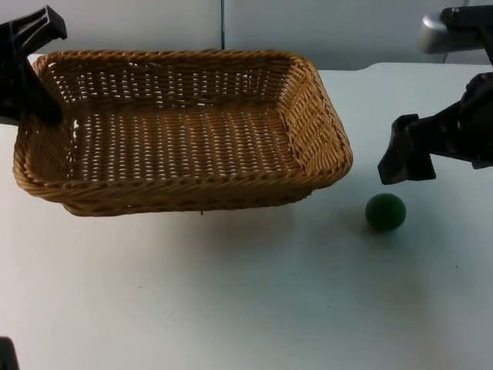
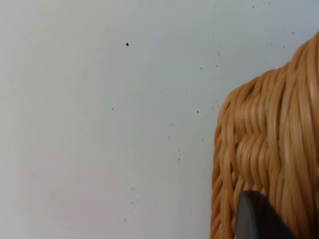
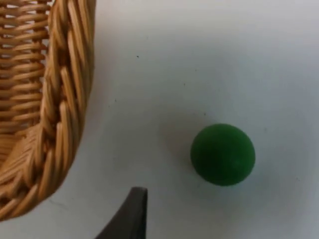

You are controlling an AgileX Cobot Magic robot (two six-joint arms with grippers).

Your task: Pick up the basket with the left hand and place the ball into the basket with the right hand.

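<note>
Ball (image 1: 385, 212) right of basket (image 1: 181, 131)

No text, label, brand, number or sign can be read anywhere in these pictures. The woven basket (image 1: 185, 131) carries no tag or print, the green ball (image 1: 385, 212) has a plain surface, and the white worktop (image 1: 231, 293) bears nothing written (a few tiny dark specks on it in the left wrist view are not characters). The black arms at the upper left and upper right of the frame in the top view show no legible marking, and neither does the grey partition wall (image 1: 308, 31) along the upper edge.
</note>
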